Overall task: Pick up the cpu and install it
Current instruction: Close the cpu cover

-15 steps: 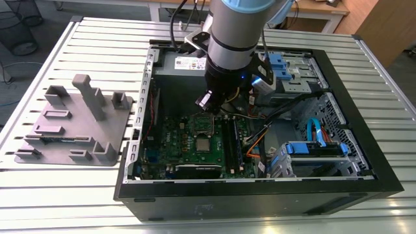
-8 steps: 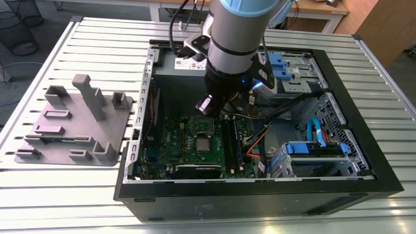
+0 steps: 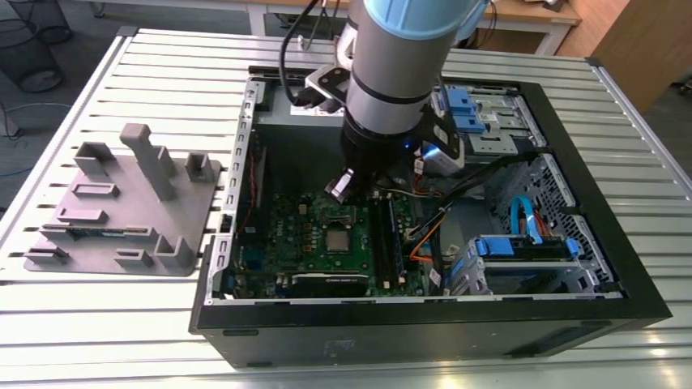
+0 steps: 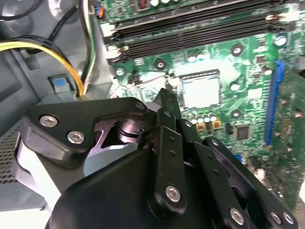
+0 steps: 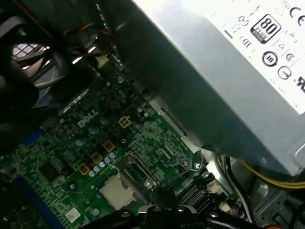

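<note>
The cpu (image 4: 200, 91) lies flat in the motherboard (image 3: 324, 243) socket mid-board; the claw (image 4: 166, 95) hovers just beside it, its jaws shut.

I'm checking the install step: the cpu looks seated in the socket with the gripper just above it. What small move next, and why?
Probably push the socket's open metal frame down over the cpu: the cpu lies flat in its socket, apart from the gripper, with cables close beside.

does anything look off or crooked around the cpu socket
Nothing stands out. The cpu lies flat and square in the socket frame on the motherboard, with the gripper just beside it. No loose or damaged parts show.
</note>
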Robot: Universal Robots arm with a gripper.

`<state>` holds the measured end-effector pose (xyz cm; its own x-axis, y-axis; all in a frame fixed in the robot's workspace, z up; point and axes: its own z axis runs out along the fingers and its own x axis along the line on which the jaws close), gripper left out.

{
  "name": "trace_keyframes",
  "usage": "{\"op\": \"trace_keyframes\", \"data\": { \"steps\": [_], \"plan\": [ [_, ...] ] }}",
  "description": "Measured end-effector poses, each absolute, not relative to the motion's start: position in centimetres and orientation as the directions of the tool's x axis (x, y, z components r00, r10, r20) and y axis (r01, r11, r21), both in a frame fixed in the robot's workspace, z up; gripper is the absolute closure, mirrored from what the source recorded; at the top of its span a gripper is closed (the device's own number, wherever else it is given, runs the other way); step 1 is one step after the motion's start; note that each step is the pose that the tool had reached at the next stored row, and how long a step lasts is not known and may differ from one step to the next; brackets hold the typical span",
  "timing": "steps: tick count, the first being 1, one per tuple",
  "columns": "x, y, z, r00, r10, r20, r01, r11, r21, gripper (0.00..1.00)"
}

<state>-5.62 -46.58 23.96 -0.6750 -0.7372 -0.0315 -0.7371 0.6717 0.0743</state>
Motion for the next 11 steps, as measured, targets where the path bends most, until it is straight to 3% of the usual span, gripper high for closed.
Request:
{"op": "trace_keyframes", "data": {
  "steps": [11],
  "plan": [
    [-5.63, -47.04, 23.92, -0.675, -0.738, -0.021, -0.737, 0.672, 0.064, 0.89]
  ]
}}
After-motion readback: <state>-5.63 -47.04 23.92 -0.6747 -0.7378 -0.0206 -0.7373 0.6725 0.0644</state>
